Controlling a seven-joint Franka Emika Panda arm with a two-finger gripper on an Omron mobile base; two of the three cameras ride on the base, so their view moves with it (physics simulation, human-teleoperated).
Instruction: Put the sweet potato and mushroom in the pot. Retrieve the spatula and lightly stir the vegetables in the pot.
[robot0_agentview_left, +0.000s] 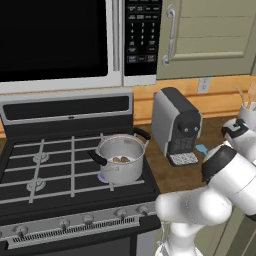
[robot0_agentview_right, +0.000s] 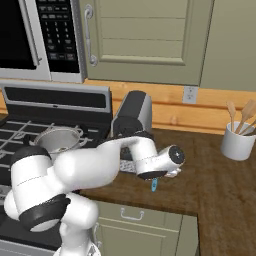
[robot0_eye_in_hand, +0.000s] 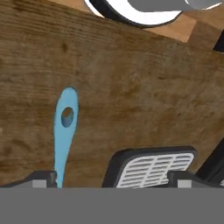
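Blue spatula (robot0_eye_in_hand: 64, 131) lies flat on the wooden counter (robot0_eye_in_hand: 131, 87) just beside the coffee machine's drip tray (robot0_eye_in_hand: 153, 168), under the gripper (robot0_eye_in_hand: 111, 181), whose jaws stand spread and empty. Its thin handle could slip the fingers, or one finger could clip the tray; the pot (robot0_agentview_left: 120, 159) with vegetables waits on the stove (robot0_agentview_left: 50, 165).

Wood counter (robot0_agentview_right: 210, 165): spatula (robot0_eye_in_hand: 64, 127), coffee machine (robot0_agentview_left: 176, 126), utensil cup (robot0_agentview_right: 238, 141).

Base views: looking forward and down from behind, both sharing the stove (robot0_agentview_left: 75, 165) and coffee machine (robot0_agentview_right: 132, 117). Hand view: facing the counter (robot0_eye_in_hand: 131, 87) closely.
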